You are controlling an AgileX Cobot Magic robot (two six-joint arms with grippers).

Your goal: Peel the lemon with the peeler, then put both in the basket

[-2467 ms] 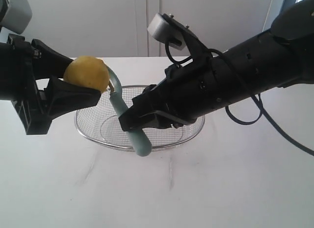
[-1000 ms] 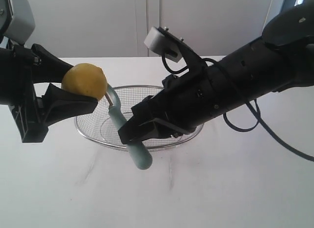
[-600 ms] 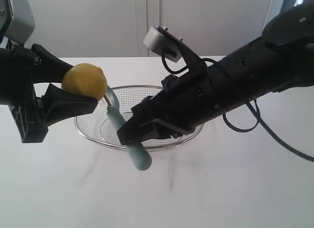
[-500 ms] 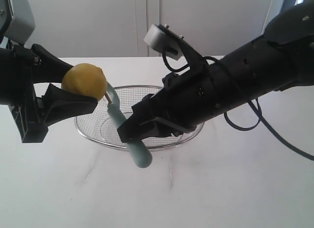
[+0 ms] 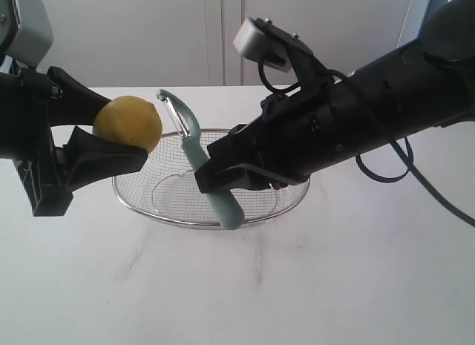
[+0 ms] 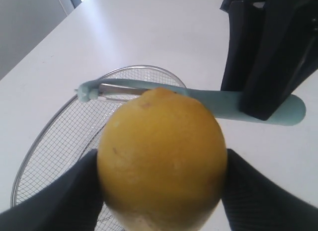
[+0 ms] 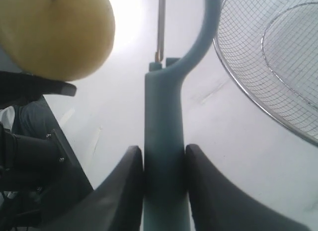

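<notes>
My left gripper (image 5: 122, 143) is shut on the yellow lemon (image 5: 128, 123), holding it in the air over the left rim of the wire basket (image 5: 141, 200); the lemon (image 6: 161, 159) fills the left wrist view between both black fingers (image 6: 54, 201). My right gripper (image 5: 215, 176) is shut on the teal handle of the peeler (image 5: 211, 189), which stands tilted above the basket with its blade head (image 5: 172, 107) up, just right of the lemon and clear of it. The right wrist view shows the peeler (image 7: 164, 126) pinched between the fingers (image 7: 124, 191), the lemon (image 7: 57, 32) beside its head.
The silver mesh basket (image 7: 268, 57) rests on the white table (image 5: 245, 286), below both grippers. A pale wall stands behind the table. The right arm's black cable (image 5: 378, 178) loops down over the table on the right.
The right gripper has shifted the peeler a little. Its head has come off the lemon's lower right side and now stands above and beside it. The left gripper and lemon held still.
</notes>
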